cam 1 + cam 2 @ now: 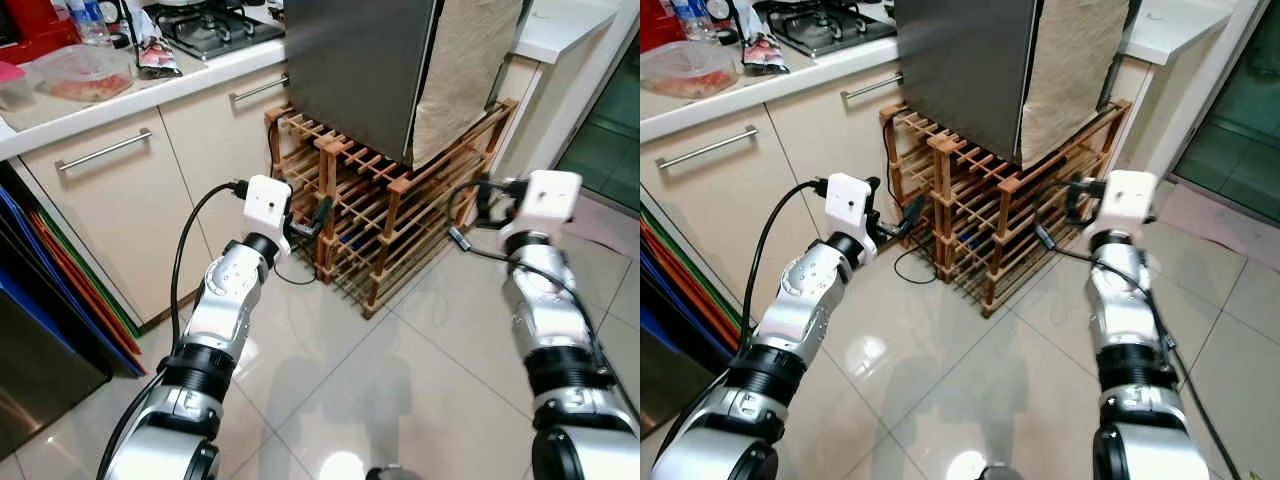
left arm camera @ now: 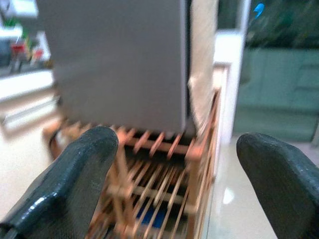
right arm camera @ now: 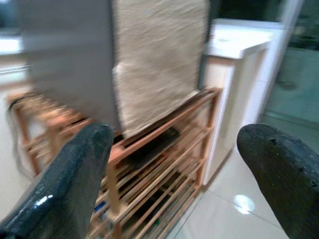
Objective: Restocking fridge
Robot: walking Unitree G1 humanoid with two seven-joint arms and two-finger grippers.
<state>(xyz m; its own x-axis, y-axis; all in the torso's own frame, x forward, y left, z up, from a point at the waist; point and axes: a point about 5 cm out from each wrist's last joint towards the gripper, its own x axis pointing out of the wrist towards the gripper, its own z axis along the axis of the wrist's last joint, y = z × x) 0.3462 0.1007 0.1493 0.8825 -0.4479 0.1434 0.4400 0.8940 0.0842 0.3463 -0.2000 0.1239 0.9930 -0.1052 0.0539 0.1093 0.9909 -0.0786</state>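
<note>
Right now your left gripper [image 2: 172, 184] is held out in front of you with its two black fingers [image 2: 70, 184] spread wide and nothing between them, raised above the tiled floor [image 1: 400, 370] and aimed at the wooden slatted rack [image 1: 385, 200]. Your right gripper [image 3: 174, 184] is up at about the same height on the right, its fingers likewise parted and empty, facing the right end of that rack. Just beyond both grippers, the rack stands on the floor and carries the grey fridge [image 1: 355, 70], which sits on top of it; a beige woven cloth [image 1: 465, 70] hangs down the fridge's right side to the rack's top rail. To the left of the fridge you have cream cabinets [image 1: 120, 200] with bar handles under a white counter [image 1: 110, 105], where a clear food container [image 1: 80, 75] lies and a gas hob [image 1: 215, 25] sits farther back. At the far right, a white ledge [image 1: 565, 30] meets a dark glass door [image 1: 610, 130].
</note>
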